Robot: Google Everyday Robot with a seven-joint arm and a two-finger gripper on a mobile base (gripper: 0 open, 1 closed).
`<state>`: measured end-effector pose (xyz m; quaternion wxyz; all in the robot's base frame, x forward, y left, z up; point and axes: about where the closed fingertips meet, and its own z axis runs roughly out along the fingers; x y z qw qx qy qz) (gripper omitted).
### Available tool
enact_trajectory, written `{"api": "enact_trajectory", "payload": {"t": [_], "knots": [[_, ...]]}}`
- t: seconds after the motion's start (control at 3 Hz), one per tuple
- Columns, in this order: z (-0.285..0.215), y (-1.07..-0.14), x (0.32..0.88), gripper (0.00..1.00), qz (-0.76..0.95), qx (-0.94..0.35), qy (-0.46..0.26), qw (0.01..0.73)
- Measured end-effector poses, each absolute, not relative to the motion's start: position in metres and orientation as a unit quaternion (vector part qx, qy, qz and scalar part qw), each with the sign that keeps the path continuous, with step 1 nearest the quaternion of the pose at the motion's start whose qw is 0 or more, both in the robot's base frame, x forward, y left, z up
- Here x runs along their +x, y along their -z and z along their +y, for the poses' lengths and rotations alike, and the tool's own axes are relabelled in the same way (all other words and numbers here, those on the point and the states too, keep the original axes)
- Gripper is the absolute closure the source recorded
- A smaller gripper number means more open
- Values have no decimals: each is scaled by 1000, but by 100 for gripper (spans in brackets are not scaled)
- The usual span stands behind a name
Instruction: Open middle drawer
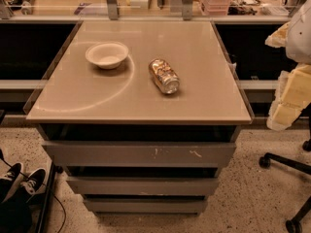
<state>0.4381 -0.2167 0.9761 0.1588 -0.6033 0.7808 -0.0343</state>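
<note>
A grey cabinet with a beige top (pixel 204 96) stands in front of me, with three handleless drawer fronts below. The middle drawer (pixel 142 185) is the plain grey, mid-sized front, with a dark gap above it. Over it is the taller front with white scratch marks (pixel 141 154). Under it is the narrowest front (pixel 146 206). My gripper (pixel 287 98) shows as pale yellow and white parts at the right edge. It is to the right of the cabinet, above the drawers' height, and touches nothing.
A white bowl (pixel 107 54) and a silver can lying on its side (pixel 164 75) rest on the cabinet top. An office chair's wheeled base (pixel 286 165) is on the floor at the right. A person's black shoes (pixel 19 178) are at the left. Shelves and a glass rail stand behind.
</note>
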Motion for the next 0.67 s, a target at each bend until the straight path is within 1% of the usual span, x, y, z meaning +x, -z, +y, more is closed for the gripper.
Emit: {"api": "enact_trajectory", "payload": {"t": [0.67], "knots": [[-219,-968,433,0,780,-603,26,165]]}}
